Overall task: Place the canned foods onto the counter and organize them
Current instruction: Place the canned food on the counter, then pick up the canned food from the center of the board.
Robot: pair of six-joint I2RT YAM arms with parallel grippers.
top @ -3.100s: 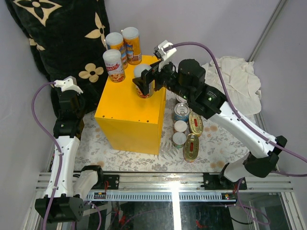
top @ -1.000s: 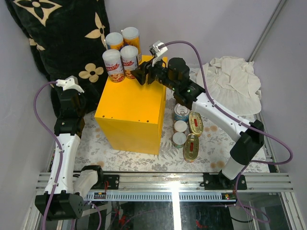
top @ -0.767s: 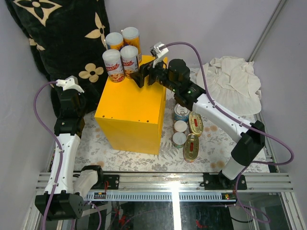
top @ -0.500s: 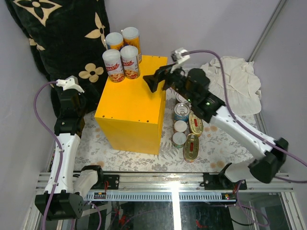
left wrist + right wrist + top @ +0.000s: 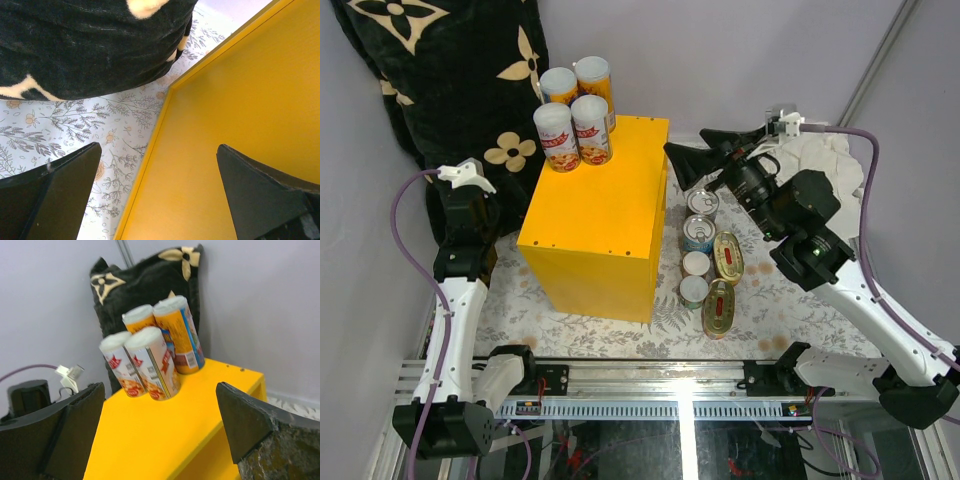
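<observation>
The yellow counter [image 5: 595, 215] has the right claw [image 5: 706, 152] gaping empty off its far right corner, the left claw [image 5: 157, 150] spread wide at its left side, four slim white-lidded cans [image 5: 575, 115] upright on its far left corner, and loose tins [image 5: 708, 255] along its right foot.

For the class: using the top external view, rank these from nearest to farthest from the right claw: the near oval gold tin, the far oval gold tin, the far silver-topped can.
1. The far silver-topped can, just below the right claw, beside the yellow box.
2. The far oval gold tin, midway down the row.
3. The near oval gold tin, closest to the arm bases.
</observation>
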